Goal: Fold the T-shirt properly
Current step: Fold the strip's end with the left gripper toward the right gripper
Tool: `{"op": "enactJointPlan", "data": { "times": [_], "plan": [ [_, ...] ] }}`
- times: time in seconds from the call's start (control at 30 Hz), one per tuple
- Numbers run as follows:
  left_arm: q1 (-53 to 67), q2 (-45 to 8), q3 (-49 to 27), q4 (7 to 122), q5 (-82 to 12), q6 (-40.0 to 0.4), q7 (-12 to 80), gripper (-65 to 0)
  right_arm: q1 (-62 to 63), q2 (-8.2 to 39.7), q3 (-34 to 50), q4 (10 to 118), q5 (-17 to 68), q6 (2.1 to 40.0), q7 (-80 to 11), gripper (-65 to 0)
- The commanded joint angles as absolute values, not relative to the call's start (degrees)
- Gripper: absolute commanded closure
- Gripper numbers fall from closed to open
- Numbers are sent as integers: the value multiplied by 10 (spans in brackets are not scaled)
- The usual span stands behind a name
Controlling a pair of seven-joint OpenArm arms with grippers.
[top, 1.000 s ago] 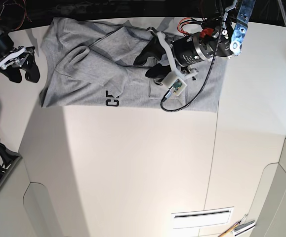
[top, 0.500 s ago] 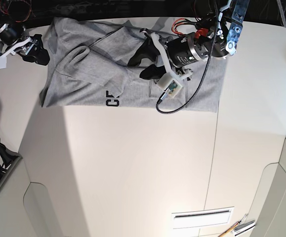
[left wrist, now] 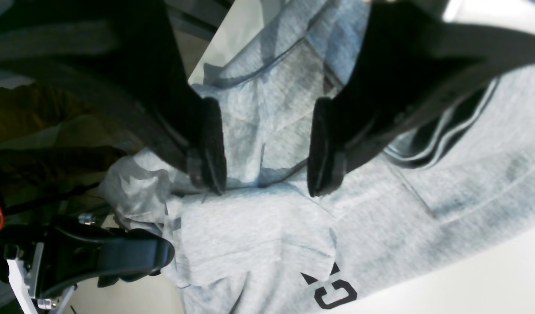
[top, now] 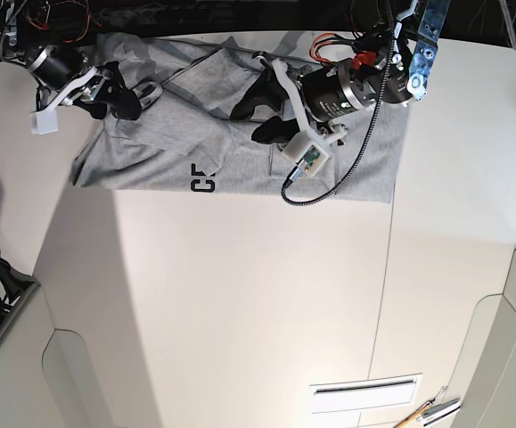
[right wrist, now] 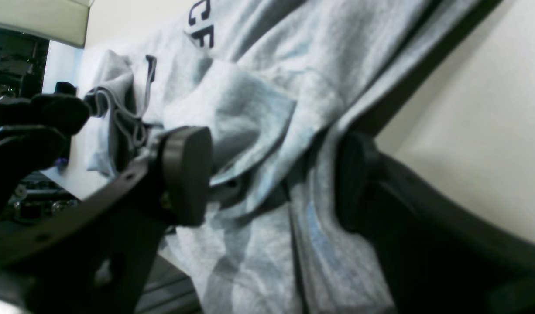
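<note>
The grey T-shirt (top: 164,171) lies on the pale table (top: 240,294), all bumpy and not folded neatly. In the base view it stretches across the top, from about 10 o'clock round to 1 o'clock. Its black letters (top: 202,178) are near 10 o'clock from the middle.

The right gripper (right wrist: 272,174) is at 10 o'clock in the base view, over one bunched-up end of the shirt. Its fingers are wide apart, with a soft hump of grey cloth between them, but they do not squeeze it. The left gripper (left wrist: 267,148) is at 12 o'clock, over the shirt. Its fingers are apart too, and I cannot tell if they touch the cloth. A flat white piece (top: 364,394) is at 5 o'clock.
</note>
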State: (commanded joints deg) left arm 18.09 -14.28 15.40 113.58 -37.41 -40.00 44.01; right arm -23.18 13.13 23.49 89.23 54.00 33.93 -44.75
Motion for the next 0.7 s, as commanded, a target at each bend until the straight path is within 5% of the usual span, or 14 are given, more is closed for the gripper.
{"op": "enactJointPlan", "data": {
  "times": [0.23, 0.37, 0.57, 0.7],
  "plan": [
    [164, -143, 154, 1136, -374, -400, 453, -335, -209, 131, 235, 892, 514, 339, -446, -413],
    [149, -143, 154, 1136, -374, -400, 463, -335, -203, 131, 235, 892, 514, 339, -446, -213],
    [145, -143, 110, 1136, -374, -400, 466, -335, -203, 132, 229, 892, 475, 339, -432, -26],
    [144, -143, 46, 1136, -375, -400, 480, -335, -198, 133, 229, 892, 467, 339, -418, 0]
  ]
}}
